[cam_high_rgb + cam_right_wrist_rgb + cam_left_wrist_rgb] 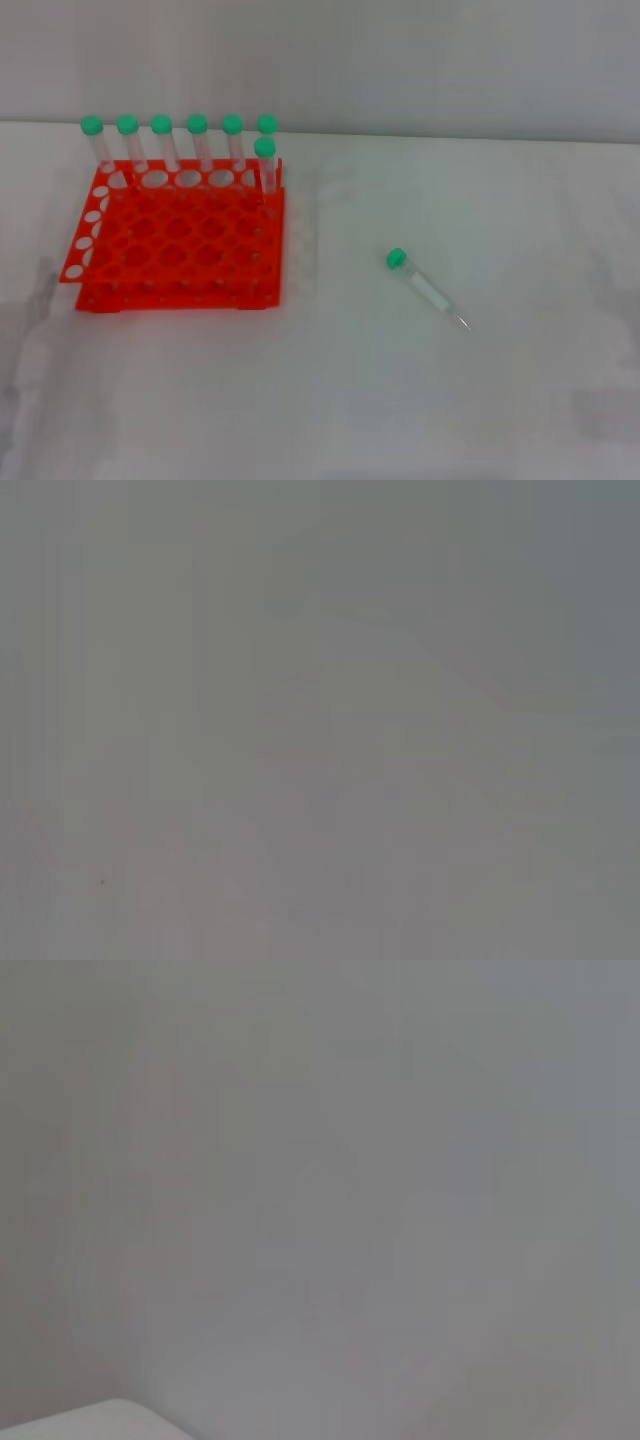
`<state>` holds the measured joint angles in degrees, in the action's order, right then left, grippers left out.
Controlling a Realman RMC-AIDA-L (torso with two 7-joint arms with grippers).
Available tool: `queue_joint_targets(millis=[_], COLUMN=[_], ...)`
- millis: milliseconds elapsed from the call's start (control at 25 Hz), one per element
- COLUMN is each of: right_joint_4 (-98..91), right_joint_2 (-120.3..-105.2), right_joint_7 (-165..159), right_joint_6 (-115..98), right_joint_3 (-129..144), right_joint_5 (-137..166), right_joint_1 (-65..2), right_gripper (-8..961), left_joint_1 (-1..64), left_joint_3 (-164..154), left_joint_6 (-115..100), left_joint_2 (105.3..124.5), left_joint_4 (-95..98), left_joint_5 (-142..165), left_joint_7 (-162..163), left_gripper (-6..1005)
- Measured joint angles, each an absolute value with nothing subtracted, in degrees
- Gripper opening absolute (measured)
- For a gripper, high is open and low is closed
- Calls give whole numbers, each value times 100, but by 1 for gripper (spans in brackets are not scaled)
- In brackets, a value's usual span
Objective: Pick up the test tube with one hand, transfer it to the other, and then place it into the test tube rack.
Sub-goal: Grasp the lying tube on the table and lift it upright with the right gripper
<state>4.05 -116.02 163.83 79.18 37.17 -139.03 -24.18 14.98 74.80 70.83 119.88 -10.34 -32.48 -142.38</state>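
A clear test tube (424, 285) with a green cap lies flat on the white table, right of centre, cap toward the back left and pointed tip toward the front right. The orange-red test tube rack (180, 250) stands at the left. Several identical green-capped tubes (197, 140) stand upright in its back row and one (265, 165) in the row before it. Neither gripper shows in the head view. Both wrist views show mostly a plain grey surface.
The white table (350, 400) meets a pale wall (400, 60) at the back. A pale corner (90, 1422) shows low in the left wrist view.
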Motion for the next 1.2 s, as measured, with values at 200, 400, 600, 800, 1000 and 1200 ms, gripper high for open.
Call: queue_joint_targets(millis=[200, 400, 600, 800, 1000, 1200], right_joint_4=[412, 413, 428, 350, -372, -2046], right_joint_2=[-11602, -11602, -11600, -11572, -11543, -11500], right_joint_7=[16383, 16383, 16205, 15782, 14692, 12755], right_joint_6=[7912, 7903, 7904, 7944, 7836, 7223], right_joint_3=[3717, 3717, 3746, 3841, 4416, 5432], right_joint_5=[-13905, -13905, -13875, -13806, -13270, -12359], right_joint_1=[-2423, -2390, -2376, -2417, -2497, -2531], right_gripper=[656, 656, 657, 657, 657, 654], left_joint_1=[1517, 1528, 1496, 1271, 1012, 916], left_joint_3=[7480, 7471, 7435, 7391, 7320, 7296], left_joint_6=[7089, 7121, 7246, 7515, 7836, 7886], left_joint_2=[11988, 11988, 11993, 12021, 12025, 12032], left_joint_4=[-1052, -1055, -1064, -1030, -1009, -1002], left_joint_5=[-3251, -3253, -3215, -3189, -3189, -3188], left_joint_7=[-14247, -14269, -14351, -14563, -14548, -14537], left_gripper=[882, 881, 882, 882, 881, 881])
